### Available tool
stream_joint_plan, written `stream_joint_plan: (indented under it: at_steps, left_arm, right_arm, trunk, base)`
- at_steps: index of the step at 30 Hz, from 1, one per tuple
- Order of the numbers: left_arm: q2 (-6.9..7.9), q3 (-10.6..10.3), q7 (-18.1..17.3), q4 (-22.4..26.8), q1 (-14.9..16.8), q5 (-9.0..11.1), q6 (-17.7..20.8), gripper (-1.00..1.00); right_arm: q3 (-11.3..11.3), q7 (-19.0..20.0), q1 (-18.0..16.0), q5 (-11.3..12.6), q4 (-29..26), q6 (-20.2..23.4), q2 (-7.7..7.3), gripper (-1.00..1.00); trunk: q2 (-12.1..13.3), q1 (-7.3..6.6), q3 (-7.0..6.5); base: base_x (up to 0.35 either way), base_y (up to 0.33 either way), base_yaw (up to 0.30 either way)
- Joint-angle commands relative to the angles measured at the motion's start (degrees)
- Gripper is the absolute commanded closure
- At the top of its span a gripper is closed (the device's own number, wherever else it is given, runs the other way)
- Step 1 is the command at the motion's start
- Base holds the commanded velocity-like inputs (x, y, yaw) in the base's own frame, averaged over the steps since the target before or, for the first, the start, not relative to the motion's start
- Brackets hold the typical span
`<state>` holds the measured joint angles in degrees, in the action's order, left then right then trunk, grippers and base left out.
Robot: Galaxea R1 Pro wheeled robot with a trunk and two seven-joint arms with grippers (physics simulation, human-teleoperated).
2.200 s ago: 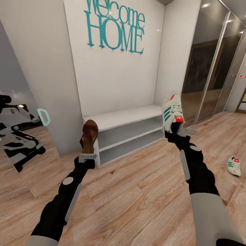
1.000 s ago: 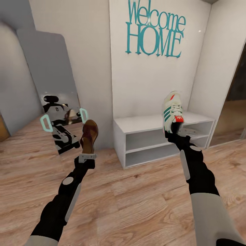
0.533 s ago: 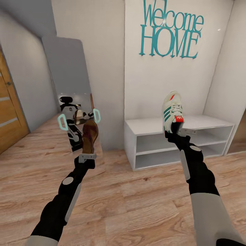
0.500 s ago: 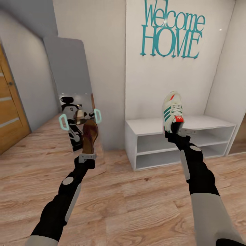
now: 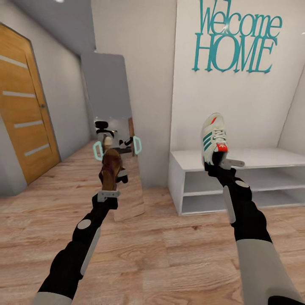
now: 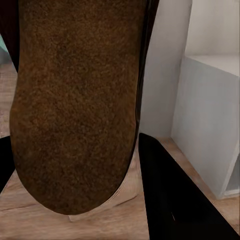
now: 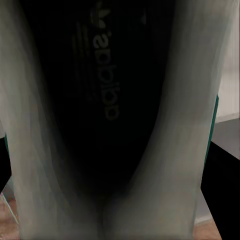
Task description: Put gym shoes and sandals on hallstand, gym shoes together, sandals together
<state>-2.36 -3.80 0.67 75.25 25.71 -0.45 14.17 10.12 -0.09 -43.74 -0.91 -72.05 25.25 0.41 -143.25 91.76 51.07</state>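
One gym shoe (image 5: 214, 139) stands toe-up, clamped in the right gripper (image 5: 217, 162) just before the hallstand (image 5: 254, 157); one sandal (image 5: 111, 170) is gripped by the left gripper (image 5: 108, 194), left of the hallstand. The view has swung left since a moment ago, revealing a wooden door (image 5: 25, 110); both shoes remain unplaced.

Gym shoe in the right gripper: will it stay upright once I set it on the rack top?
Probably only if laid sole-down. The gym shoe stands on end in the right gripper, tall and narrow, so set down like that it would likely tip. Its flat sole suggests it would rest steadily on the hallstand.
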Motion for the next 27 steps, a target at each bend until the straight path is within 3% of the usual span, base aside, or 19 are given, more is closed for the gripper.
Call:
stream_joint_plan:
  at_steps: [1,27]
  left_arm:
    - [-0.01,0.0,-0.1,0.1,0.0,-0.3,0.3,1.00]
    - [-0.01,0.0,-0.1,0.1,0.0,-0.3,0.4,1.00]
  right_arm:
    - [0.1,0.0,0.0,-0.1,-0.1,0.3,0.03,1.00]
    - [0.1,-0.2,0.0,-0.1,-0.1,0.3,0.03,1.00]
  trunk:
    - [0.0,-0.01,0.00]
    - [0.0,-0.01,-1.46]
  base:
    - [0.000,0.000,0.244]
    - [0.000,0.000,0.244]
